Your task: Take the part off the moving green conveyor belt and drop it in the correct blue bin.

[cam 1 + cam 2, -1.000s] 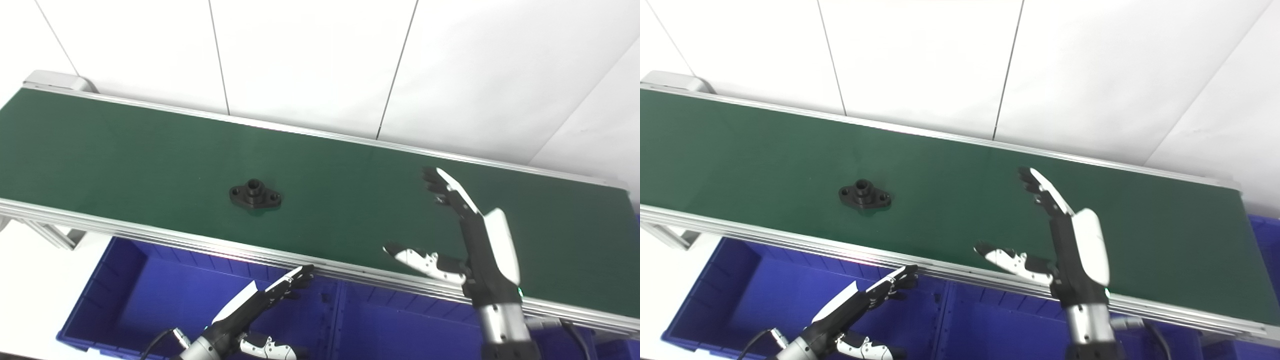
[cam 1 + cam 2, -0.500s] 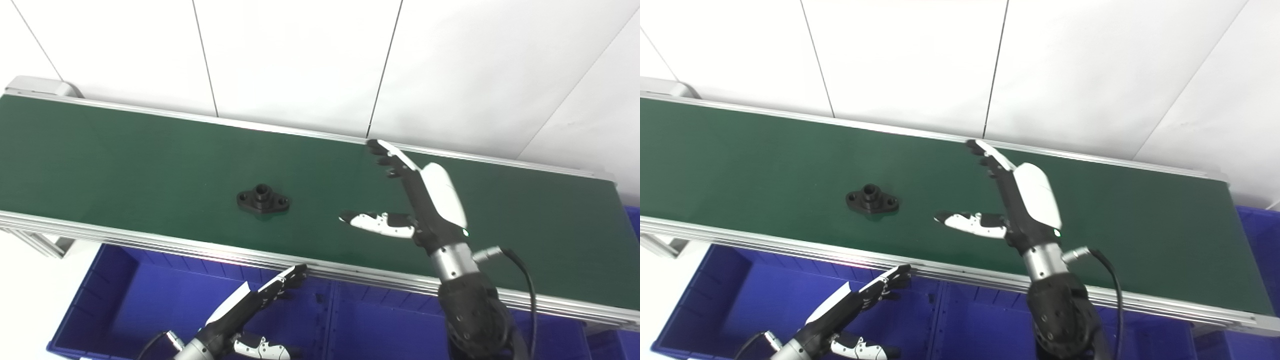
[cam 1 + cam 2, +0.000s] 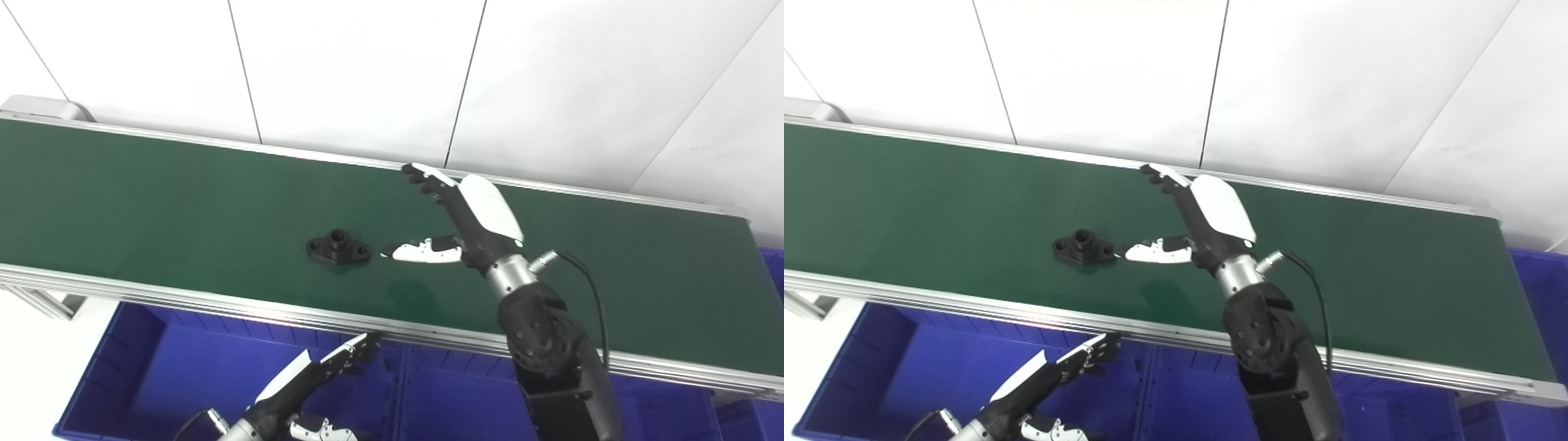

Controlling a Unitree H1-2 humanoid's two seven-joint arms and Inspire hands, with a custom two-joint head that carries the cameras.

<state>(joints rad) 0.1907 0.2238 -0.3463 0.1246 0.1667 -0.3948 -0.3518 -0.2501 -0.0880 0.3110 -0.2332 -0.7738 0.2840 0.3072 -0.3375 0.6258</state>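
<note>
A black flanged part (image 3: 339,248) is shown lying flat on the green belt (image 3: 153,196), nearer the belt's front rail than its back edge, with its raised hub upward and a hole visible in each ear. The right hand (image 3: 456,223) is held over the belt just to the right of the part, spread wide with nothing grasped: its fingers (image 3: 422,177) are stretched toward the back rail, while the thumb (image 3: 1151,252) is pointed at the part. In the left eye view a narrow gap is seen between thumb tip and flange; in the right eye view the two appear almost to meet, so contact cannot be determined. The right arm is seen rising from the bottom edge across the front rail, a cable looped beside its wrist. The left hand (image 3: 318,373) is held below the belt, over a blue bin (image 3: 153,343), fingers extended and apart, empty. A second bin (image 3: 453,398) is seen alongside. White wall panels (image 3: 355,67) stand behind the belt.
</note>
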